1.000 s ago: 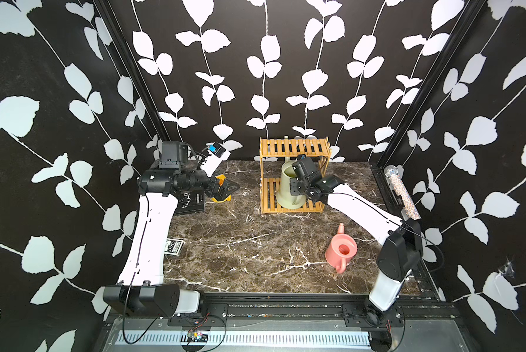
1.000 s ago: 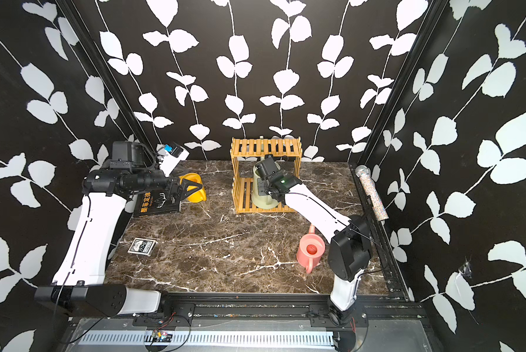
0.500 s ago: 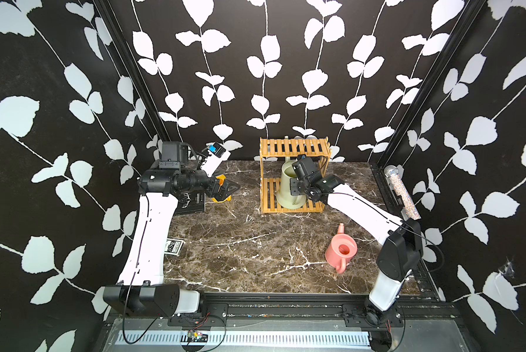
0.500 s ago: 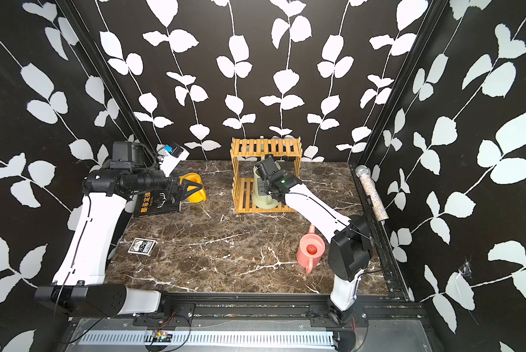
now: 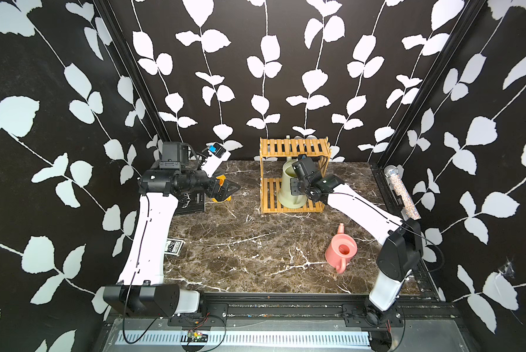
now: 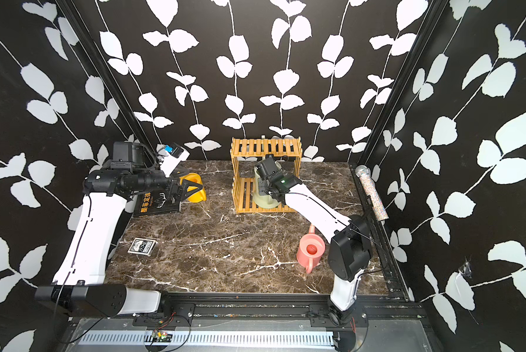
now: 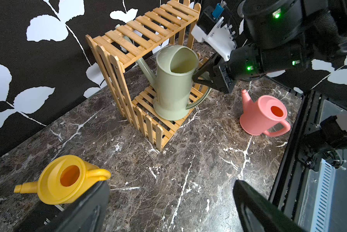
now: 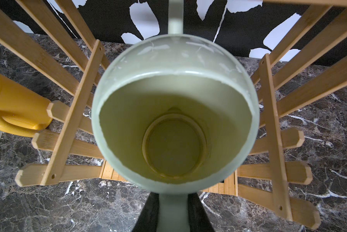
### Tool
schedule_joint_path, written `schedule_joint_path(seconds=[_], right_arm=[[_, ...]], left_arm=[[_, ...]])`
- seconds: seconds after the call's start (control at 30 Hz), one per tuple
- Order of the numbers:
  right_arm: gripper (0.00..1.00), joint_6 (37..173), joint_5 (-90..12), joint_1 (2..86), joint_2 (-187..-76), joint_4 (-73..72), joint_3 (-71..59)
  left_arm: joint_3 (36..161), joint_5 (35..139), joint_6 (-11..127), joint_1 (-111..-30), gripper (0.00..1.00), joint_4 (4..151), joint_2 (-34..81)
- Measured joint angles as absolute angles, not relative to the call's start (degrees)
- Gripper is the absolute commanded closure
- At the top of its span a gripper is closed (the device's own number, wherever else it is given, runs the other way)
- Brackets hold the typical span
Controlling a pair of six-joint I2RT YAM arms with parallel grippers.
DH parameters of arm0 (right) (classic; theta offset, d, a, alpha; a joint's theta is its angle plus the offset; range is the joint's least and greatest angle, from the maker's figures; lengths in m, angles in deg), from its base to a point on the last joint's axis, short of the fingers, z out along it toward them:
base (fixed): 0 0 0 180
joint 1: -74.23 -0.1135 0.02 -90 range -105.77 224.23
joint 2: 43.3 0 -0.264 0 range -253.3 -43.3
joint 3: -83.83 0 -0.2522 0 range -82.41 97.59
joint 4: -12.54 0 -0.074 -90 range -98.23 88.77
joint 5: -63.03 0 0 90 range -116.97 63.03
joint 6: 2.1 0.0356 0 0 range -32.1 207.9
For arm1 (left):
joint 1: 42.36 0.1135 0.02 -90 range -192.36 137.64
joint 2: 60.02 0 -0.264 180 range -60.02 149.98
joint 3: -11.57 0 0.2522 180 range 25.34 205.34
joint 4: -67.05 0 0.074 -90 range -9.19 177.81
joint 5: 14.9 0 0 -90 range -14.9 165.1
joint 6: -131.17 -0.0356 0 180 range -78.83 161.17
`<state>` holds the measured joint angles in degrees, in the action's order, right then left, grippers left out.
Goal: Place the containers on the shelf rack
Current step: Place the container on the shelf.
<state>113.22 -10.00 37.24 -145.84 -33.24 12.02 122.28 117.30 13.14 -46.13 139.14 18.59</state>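
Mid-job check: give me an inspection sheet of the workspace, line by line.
Surface: dark marble tabletop, no spills seen.
Job's things: green watering can upright on the lower tier of the shelf rack; yellow can and pink can on the tabletop.
Clutter: black book, card box, glittery microphone at the right edge.
Grippers: right gripper shut on the green watering can's handle; left gripper open, near the yellow can.
Cables: thin black cables along both arms, loose wires at the front base; none seen on the marble.
Surroundings: black walls with white leaf print.
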Motion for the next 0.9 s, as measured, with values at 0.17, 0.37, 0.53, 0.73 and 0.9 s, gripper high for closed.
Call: schedule_joint_path(seconds=[0.17,0.37,0.53,0.73,0.9], right_arm=[[0.88,113.2,-10.1,37.2,-145.8,-33.2,12.0],[0.89,113.2,-10.5,37.2,-145.8,-33.2,12.0],[0.83,113.2,-11.0,37.2,-145.9,-33.2,12.0],[0.71,113.2,-10.9,37.2,-145.9,-33.2,12.3],[0.63,113.3,-10.8,37.2,-145.9,-33.0,13.6]], left_arm=[[122.3,117.3,13.2,-46.1,0.01,139.1,18.6],[122.2,117.4,13.2,-46.1,0.01,139.1,18.6],[122.2,117.5,13.2,-46.1,0.02,139.1,18.6],[122.2,117.6,13.2,-46.1,0.01,139.1,18.6],[122.2,117.6,13.2,-46.1,0.01,139.1,18.6]])
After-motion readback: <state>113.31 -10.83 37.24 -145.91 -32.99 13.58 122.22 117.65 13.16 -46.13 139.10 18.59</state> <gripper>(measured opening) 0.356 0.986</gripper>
